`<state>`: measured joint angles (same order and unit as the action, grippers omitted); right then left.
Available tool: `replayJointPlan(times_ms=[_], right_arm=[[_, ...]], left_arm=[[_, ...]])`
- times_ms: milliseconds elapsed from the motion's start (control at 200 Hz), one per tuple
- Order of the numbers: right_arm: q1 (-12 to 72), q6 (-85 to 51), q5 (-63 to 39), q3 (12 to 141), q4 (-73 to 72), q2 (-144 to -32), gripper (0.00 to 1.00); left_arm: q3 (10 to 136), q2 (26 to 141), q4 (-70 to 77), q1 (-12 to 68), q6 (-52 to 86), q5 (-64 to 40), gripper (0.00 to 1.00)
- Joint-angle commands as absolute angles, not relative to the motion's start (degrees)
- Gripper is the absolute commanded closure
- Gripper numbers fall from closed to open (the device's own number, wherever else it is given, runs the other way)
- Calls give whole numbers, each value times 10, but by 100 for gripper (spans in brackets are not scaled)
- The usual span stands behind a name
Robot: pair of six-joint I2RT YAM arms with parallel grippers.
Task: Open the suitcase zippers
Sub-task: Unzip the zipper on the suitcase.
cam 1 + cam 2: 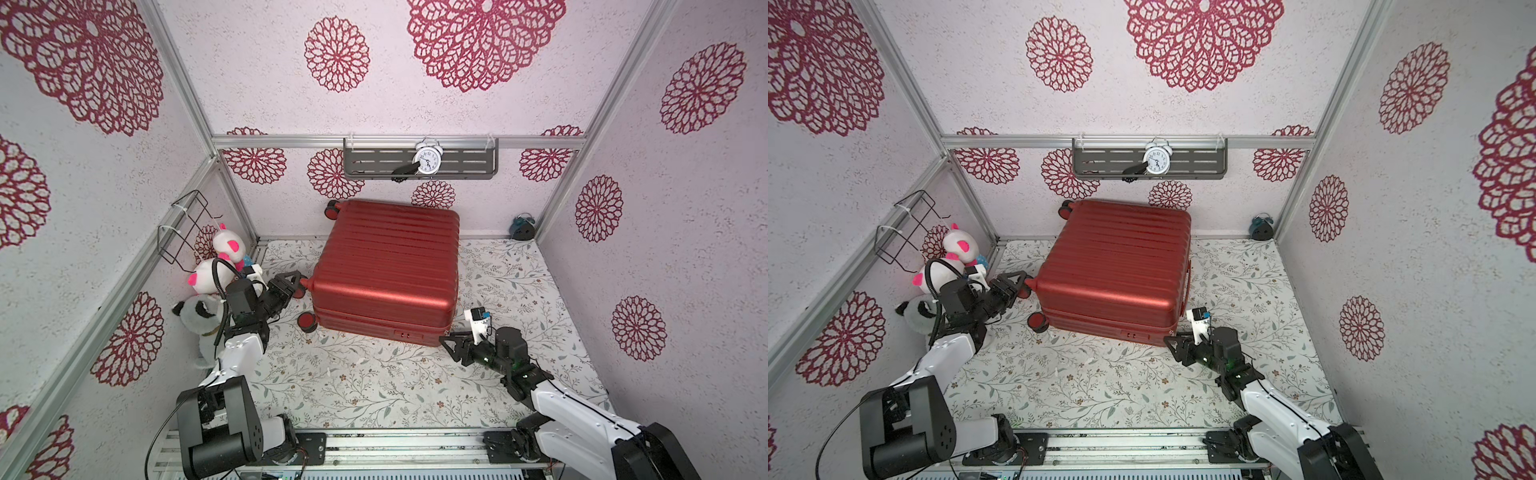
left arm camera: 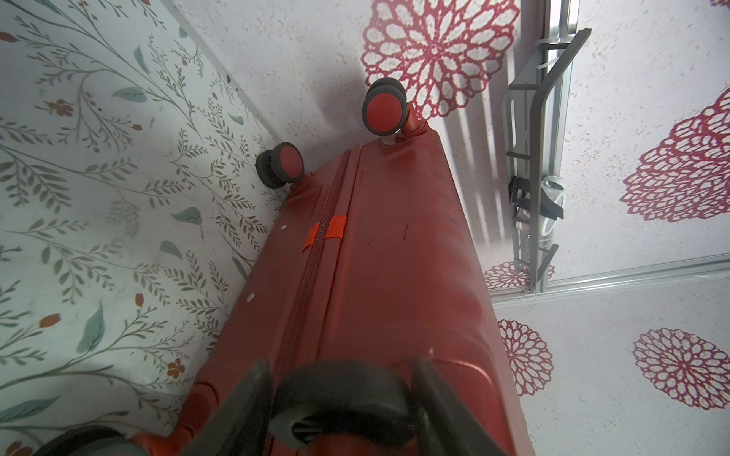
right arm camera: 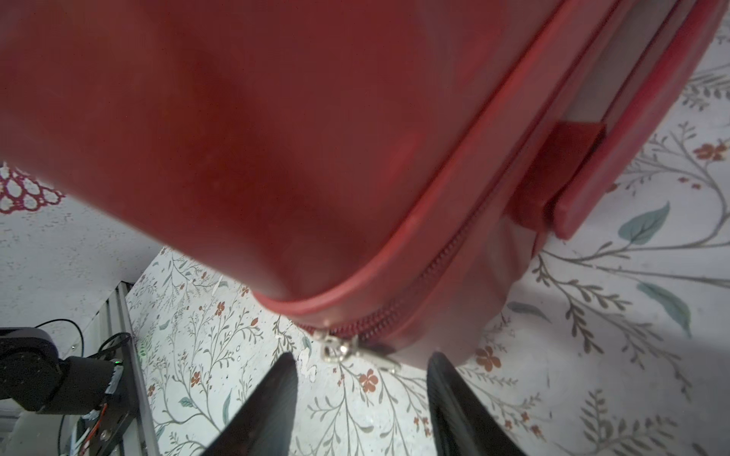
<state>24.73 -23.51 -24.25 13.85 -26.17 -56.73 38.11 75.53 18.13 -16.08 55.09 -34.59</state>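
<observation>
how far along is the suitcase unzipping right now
Done: nothing unzipped; the suitcase is shut and the zipper track is closed in both wrist views. In hand: left gripper clamps a wheel, right gripper stands open at the silver pull. Remaining: grip and pull it.

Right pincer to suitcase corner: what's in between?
The silver zipper pull, hanging off the zippers at the suitcase corner, just ahead of the right pincer; otherwise bare floral mat. Right wrist view shows it.

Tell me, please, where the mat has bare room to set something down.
Free: the mat strip between suitcase and base rail, and the patch between suitcase and right wall. Crowded: the left corner, with plush toys and the left gripper around a wheel.
</observation>
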Motion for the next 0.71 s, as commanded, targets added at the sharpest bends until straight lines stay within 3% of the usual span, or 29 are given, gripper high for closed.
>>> replayJointPlan(times_ms=[0,350,700], right_arm=[[243,-218,-255,153,-309,-583,44],[245,-236,-281,126,-355,-595,58],[246,-240,-301,117,-355,-578,66]], left_arm=[[375,781,151,-169,543,-314,75],[376,781,154,-168,545,-319,75],[372,779,159,-168,549,-322,75]])
